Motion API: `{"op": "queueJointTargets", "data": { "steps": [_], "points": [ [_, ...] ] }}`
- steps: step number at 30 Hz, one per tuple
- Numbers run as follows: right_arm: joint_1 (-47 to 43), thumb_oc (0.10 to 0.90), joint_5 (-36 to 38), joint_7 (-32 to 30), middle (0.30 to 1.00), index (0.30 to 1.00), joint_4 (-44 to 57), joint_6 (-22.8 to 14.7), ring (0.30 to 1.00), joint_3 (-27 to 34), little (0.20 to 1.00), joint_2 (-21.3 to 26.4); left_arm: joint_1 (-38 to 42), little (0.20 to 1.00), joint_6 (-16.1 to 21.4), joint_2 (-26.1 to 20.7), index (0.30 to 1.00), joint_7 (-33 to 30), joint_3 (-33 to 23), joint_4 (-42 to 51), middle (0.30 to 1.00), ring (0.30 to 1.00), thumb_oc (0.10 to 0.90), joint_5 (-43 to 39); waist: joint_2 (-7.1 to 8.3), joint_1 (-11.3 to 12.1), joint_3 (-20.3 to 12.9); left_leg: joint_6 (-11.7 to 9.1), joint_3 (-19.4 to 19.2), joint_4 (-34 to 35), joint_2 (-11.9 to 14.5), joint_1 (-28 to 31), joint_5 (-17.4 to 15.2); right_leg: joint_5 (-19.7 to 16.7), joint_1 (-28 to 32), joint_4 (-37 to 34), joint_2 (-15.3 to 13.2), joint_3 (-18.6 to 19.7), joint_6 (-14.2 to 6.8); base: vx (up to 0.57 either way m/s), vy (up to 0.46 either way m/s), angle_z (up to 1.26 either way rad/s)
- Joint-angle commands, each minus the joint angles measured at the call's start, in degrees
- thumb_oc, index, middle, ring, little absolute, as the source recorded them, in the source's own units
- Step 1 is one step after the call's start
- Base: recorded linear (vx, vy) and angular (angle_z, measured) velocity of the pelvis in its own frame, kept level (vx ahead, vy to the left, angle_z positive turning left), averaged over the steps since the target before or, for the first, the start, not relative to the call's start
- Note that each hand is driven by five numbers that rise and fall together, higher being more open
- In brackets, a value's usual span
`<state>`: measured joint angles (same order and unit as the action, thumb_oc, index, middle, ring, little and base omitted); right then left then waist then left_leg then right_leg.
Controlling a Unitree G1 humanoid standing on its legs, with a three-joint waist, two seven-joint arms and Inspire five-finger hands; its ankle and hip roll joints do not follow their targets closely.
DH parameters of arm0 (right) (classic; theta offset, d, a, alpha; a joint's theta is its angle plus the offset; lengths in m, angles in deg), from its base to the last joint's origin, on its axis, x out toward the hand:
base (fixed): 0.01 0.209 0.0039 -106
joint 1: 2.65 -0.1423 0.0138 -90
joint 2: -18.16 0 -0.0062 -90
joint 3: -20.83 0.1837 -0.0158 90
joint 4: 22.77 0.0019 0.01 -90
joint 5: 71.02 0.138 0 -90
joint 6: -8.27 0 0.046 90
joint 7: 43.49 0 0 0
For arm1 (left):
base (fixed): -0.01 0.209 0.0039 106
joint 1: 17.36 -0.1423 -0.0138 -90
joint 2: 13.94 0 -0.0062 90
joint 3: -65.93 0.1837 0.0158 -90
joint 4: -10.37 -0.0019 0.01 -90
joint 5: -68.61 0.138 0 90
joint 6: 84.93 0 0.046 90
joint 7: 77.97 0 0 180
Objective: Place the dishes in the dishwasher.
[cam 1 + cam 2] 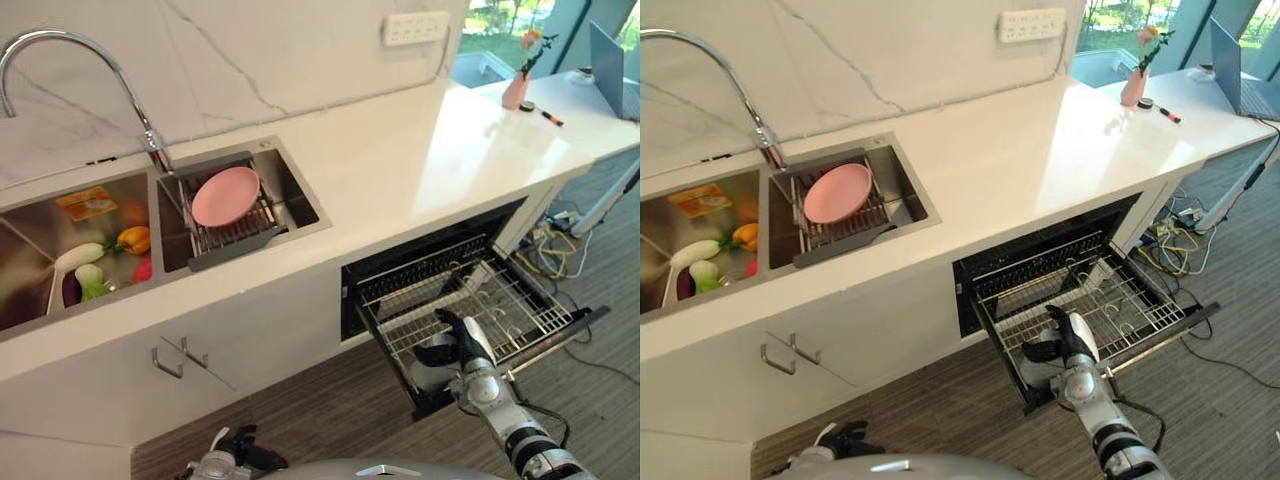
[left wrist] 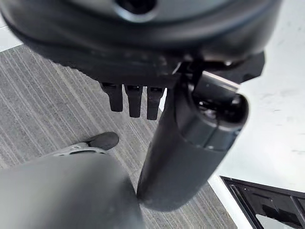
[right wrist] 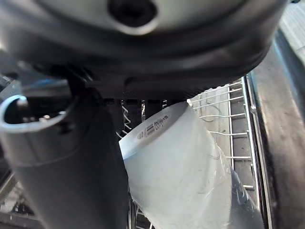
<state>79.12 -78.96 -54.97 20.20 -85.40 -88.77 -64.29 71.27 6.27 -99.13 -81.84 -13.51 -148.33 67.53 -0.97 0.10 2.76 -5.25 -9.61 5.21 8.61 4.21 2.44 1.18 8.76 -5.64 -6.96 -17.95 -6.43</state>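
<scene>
Rack: dishwasher rack [image 1: 500,300] pulled out under the desk [image 1: 400,170].
Right robot hand [image 1: 455,352]: over the rack's front, fingers open by a white cup [image 3: 186,167].
Left robot hand [image 1: 240,450]: low, fingers straight, grasping nothing.
Plate: pink plate [image 1: 225,195] on the sink's drainer [image 1: 235,230].

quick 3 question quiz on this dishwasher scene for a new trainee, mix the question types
1. True or false: the pink plate already sits in the dishwasher rack.
2. Which hand is over the pulled-out rack? A) left hand B) right hand
3. Fill in: the white cup is by the ____ hand.

Key
1. False: the pink plate lies on the drain rack in the sink.
2. B: the right hand is over the rack, while the left hand hangs low near the floor.
3. Right: its fingers are open by the cup.
</scene>
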Motion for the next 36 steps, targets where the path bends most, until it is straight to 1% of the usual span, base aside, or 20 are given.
{"op": "queueJointTargets", "data": {
  "steps": [1, 2, 3, 4, 7, 11, 13, 14, 15, 16, 18, 20, 21, 22, 24, 25, 26, 31, 32, 36],
  "points": [
    [-2.49, 0.8, -7.7, 0.88, 0.9, 0.9, -1.44, 1.59, 0.9, -2.37, 0.9, 0.51, 1.54, 0.9, 0.4, -1.61, 0.9, 0.76, 2.39, -3.51, 0.9, 0.9, 0.8, 1.96, 2.11, 1.87, 0.24, -1.92, 0.36, -0.21, 1.81, 4.01, -4.95, 0.63, -0.66, 0.64, -3.81, 1.72, -3.97, 0.0, 0.0, 0.0],
    [-3.1, 0.8, -15.53, -1.2, 0.9, 0.9, -0.01, 2.49, 0.9, -3.33, 0.9, 2.09, 1.22, 0.9, 0.6, -1.45, 0.9, 0.66, 2.25, -3.25, 0.9, 0.9, 0.8, 2.21, 1.96, 1.85, 0.44, -1.88, 0.4, -0.21, 1.76, 4.04, -5.05, 0.68, -0.64, 0.64, -3.8, 1.75, -4.02, 0.0, 0.0, 0.0],
    [-3.06, 0.8, -15.64, -1.21, 0.9, 0.9, 0.04, 2.54, 0.9, -3.3, 0.9, 2.08, 1.21, 0.9, 0.59, -1.42, 0.9, 0.66, 2.24, -3.24, 0.9, 0.9, 0.8, 2.22, 1.94, 1.84, 0.45, -1.88, 0.41, -0.21, 1.77, 4.05, -5.06, 0.69, -0.62, 0.64, -3.79, 1.74, -4.02, 0.0, 0.0, 0.0],
    [-3.82, 0.8, -28.75, -5.24, 0.9, 0.9, 4.44, 2.53, 0.9, -5.66, 0.9, 5.66, 1.36, 0.9, 0.99, -0.98, 0.9, 0.24, 1.92, -3.09, 0.9, 0.9, 0.8, 2.21, 1.8, 1.78, 0.73, -1.86, 0.3, -0.21, 1.7, 4.14, -5.09, 0.63, -0.59, 0.64, -3.85, 1.88, -4.15, 0.0, 0.0, 0.0],
    [-3.86, 0.8, -32.09, -4.39, 0.9, 0.9, 1.46, 3.72, 0.9, -6.88, 0.9, 4.75, 1.69, 0.9, 1.16, -0.67, 0.9, 0.28, 2.01, -3.1, 0.9, 0.9, 0.8, 2.23, 1.72, 1.67, 0.7, -1.87, 0.39, -0.21, 1.64, 4.07, -5.2, 0.61, -0.69, 0.64, -3.82, 1.89, -4.17, 0.0, 0.0, 0.0],
    [-4.36, 0.8, -36.41, -5.87, 0.9, 0.9, -0.17, 4.63, 0.9, -8.38, 0.9, 5.3, 1.91, 0.9, 1.48, -0.63, 0.9, 0.05, 2.13, -2.84, 0.9, 0.9, 0.8, 2.16, 1.79, 1.7, 0.64, -1.88, 0.5, -0.21, 1.59, 4.01, -5.24, 0.49, -0.73, 0.64, -3.87, 1.85, -4.17, 0.0, 0.0, 0.0],
    [-4.57, 0.8, -36.66, -7.4, 0.9, 0.9, -0.64, 4.57, 0.9, -8.77, 0.9, 5.33, 1.91, 0.9, 1.64, -0.52, 0.9, -0.14, 2.22, -3.21, 0.9, 0.9, 0.8, 1.8, 1.91, 1.69, 0.6, -1.88, 0.5, -0.21, 1.57, 4.02, -5.25, 0.39, -0.74, 0.64, -3.88, 1.8, -4.16, 0.0, 0.0, 0.0],
    [-5.04, 0.8, -33.84, -5.77, 0.9, 0.9, -2.19, 4.67, 0.9, -9.25, 0.9, 4.35, 2.07, 0.9, 1.59, -0.62, 0.9, -0.06, 2.4, -3.35, 0.9, 0.9, 0.8, 1.5, 2.05, 1.73, 0.65, -1.91, 0.46, -0.21, 1.56, 3.95, -5.17, 0.3, -0.85, 0.64, -3.89, 1.9, -4.12, 0.0, 0.0, 0.0],
    [-5.29, 0.8, -29.91, -2.31, 0.9, 0.9, -9.07, 4.71, 0.9, -10.25, 0.9, 1.64, 2.35, 0.9, 1.53, -0.84, 0.9, 0.61, 2.79, -3.22, 0.9, 0.9, 0.8, 1.37, 2.15, 1.99, 0.59, -1.93, 0.58, -0.21, 1.56, 3.78, -5.18, 0.43, -0.85, 0.64, -3.88, 1.84, -4.07, 0.0, 0.0, 0.0],
    [-5.49, 0.8, -26.24, -1.48, 0.9, 0.9, -11.27, 5.2, 0.9, -9.17, 0.9, 0.24, 2.53, 0.9, 1.15, -0.96, 0.9, 0.5, 2.88, -3.27, 0.9, 0.9, 0.8, 1.48, 2.22, 2.07, 0.41, -1.87, 0.79, -0.21, 1.55, 3.61, -5.11, 0.39, -0.95, 0.64, -3.89, 1.74, -4.0, 0.0, 0.0, 0.0],
    [-5.95, 0.8, -26.28, -2.57, 0.9, 0.9, -9.16, 4.99, 0.9, -9.44, 0.9, 0.75, 2.26, 0.9, 1.24, -0.88, 0.9, 0.27, 2.83, -3.71, 0.9, 0.9, 0.8, 2.11, 2.27, 2.23, 0.36, -1.83, 0.81, -0.21, 1.47, 3.73, -5.12, 0.38, -0.84, 0.64, -3.9, 1.73, -4.0, 0.01, -0.001, 0.02],
    [-5.86, 0.8, -24.62, -1.05, 0.9, 0.9, -12.33, 4.88, 0.9, -9.48, 0.9, -0.49, 2.26, 0.9, 1.23, -1.0, 0.9, 0.38, 3.13, -3.97, 0.9, 0.9, 0.8, 2.17, 2.32, 2.34, 0.33, -1.8, 0.93, -0.21, 1.44, 3.66, -5.16, 0.52, -0.82, 0.64, -3.87, 1.7, -3.96, 0.01, -0.002, 0.03],
    [-5.74, 0.8, -23.82, -4.24, 0.9, 0.9, -7.06, 4.89, 0.9, -7.44, 0.9, 0.33, 2.1, 0.9, 1.09, -0.83, 0.9, -0.16, 2.63, -4.55, 0.9, 0.9, 0.8, 1.89, 2.35, 2.0, 0.57, -1.75, 0.75, -0.21, 1.43, 3.76, -5.07, 0.41, -0.92, 0.64, -3.92, 1.94, -3.97, 0.0, 0.0, 0.0],
    [-5.6, 0.8, -23.82, -4.19, 0.9, 0.9, -6.88, 4.95, 0.9, -7.37, 0.9, 0.42, 2.09, 0.9, 1.11, -0.81, 0.9, -0.17, 2.69, -4.57, 0.9, 0.9, 0.8, 1.88, 2.33, 2.09, 0.56, -1.75, 0.72, -0.21, 1.43, 3.8, -5.08, 0.41, -0.91, 0.64, -3.93, 1.97, -3.97, 0.0, 0.0, 0.0],
    [-4.74, 0.8, -18.11, -2.84, 0.9, 0.9, -10.49, 5.31, 0.9, -5.33, 0.9, -1.57, 2.27, 0.9, 0.58, -0.99, 0.9, -0.3, 3.01, -4.2, 0.9, 0.9, 0.8, 1.91, 2.3, 2.18, 0.54, -1.72, 0.92, -0.21, 1.41, 3.79, -5.12, 0.53, -0.89, 0.64, -3.86, 1.81, -3.89, 0.0, 0.0, 0.0],
    [-4.5, 0.8, -19.12, -4.0, 0.9, 0.9, -8.85, 5.13, 0.9, -5.0, 0.9, -0.84, 2.09, 0.9, 0.71, -0.72, 0.9, -0.16, 2.91, -4.06, 0.9, 0.9, 0.8, 2.22, 2.2, 2.17, 0.51, -1.7, 0.91, -0.21, 1.43, 3.9, -5.15, 0.63, -0.75, 0.64, -3.88, 1.82, -3.92, 0.0, 0.0, 0.0],
    [-4.49, 0.4, -19.13, -3.99, 0.3, 0.3, -8.84, 5.13, 0.3, -4.99, 0.3, -0.83, 2.09, 0.9, 0.71, -0.71, 0.9, -0.16, 2.91, -4.06, 0.9, 0.9, 0.8, 2.22, 2.2, 2.18, 0.52, -1.7, 0.91, -0.21, 1.43, 3.9, -5.15, 0.63, -0.74, 0.64, -3.87, 1.83, -3.92, 0.0, 0.0, 0.0],
    [-3.32, 0.4, -18.34, -5.07, 0.3, 0.3, -7.65, 4.71, 0.3, -3.83, 0.3, -0.72, 1.65, 0.9, 0.76, -0.93, 0.9, -0.57, 3.1, -3.68, 0.9, 0.9, 0.8, 2.85, 2.03, 2.06, 0.58, -1.71, 0.99, -0.21, 1.52, 4.25, -5.29, 0.71, -0.48, 0.64, -3.81, 1.73, -3.87, 0.0, 0.0, 0.0],
    [-2.64, 0.8, -16.69, -4.67, 0.9, 0.9, -8.01, 4.31, 0.9, -3.24, 0.9, -1.12, 1.64, 0.9, 0.67, -0.99, 0.9, -0.58, 3.17, -3.66, 0.9, 0.9, 0.8, 2.98, 2.01, 2.06, 0.59, -1.71, 1.04, -0.21, 1.49, 4.25, -5.34, 0.77, -0.39, 0.64, -3.74, 1.72, -3.85, 0.0, 0.0, 0.0],
    [-2.73, 0.8, -12.26, -0.97, 0.9, 0.9, -11.64, 4.35, 0.9, -4.12, 0.9, -2.85, 1.88, 0.9, 0.61, -1.27, 0.9, -0.09, 3.72, -3.7, 0.9, 0.9, 0.8, 3.35, 2.15, 2.34, 0.47, -1.75, 1.42, -0.21, 1.59, 4.21, -5.32, 0.97, -0.19, 0.64, -3.72, 1.47, -3.76, 0.0, 0.0, 0.0]
  ]
}}
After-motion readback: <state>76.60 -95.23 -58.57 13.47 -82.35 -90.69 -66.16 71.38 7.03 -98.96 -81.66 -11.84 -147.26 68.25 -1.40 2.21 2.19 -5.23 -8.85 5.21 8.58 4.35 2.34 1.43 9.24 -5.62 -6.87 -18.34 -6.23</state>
